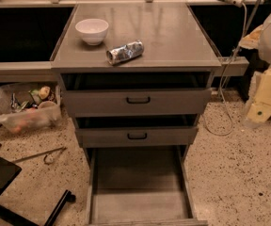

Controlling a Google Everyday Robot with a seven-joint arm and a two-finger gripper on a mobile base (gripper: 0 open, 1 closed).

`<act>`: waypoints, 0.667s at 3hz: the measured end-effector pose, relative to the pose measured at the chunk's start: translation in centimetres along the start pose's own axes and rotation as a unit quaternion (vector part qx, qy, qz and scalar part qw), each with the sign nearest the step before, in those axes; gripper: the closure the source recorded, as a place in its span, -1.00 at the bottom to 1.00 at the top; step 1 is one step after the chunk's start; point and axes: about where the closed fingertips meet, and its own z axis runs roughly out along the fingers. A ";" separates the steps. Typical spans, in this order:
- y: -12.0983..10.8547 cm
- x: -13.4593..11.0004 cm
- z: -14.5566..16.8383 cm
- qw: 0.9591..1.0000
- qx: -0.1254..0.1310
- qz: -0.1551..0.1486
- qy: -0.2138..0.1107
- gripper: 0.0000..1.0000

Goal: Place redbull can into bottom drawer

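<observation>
The redbull can [125, 52] lies on its side on the grey cabinet top [173, 36], near the front edge and just right of a white bowl [92, 30]. The bottom drawer [138, 206] is pulled far out towards me, and its flat grey floor is bare. The two upper drawers with black handles are each a little ajar. My gripper [260, 108] hangs at the right edge of the view, beside the cabinet and higher than its top. It is far from the can and nothing shows in it.
A clear plastic bin of odds and ends [26, 106] stands on the speckled floor left of the cabinet. A black chair base [13, 192] is at the bottom left. A white cable [227, 93] hangs down on the right.
</observation>
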 end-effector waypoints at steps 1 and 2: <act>-0.4 -0.2 0.3 1.000 -0.001 -0.005 0.002 -1.00; -3.0 -2.2 2.6 1.000 -0.004 -0.019 -0.008 -1.00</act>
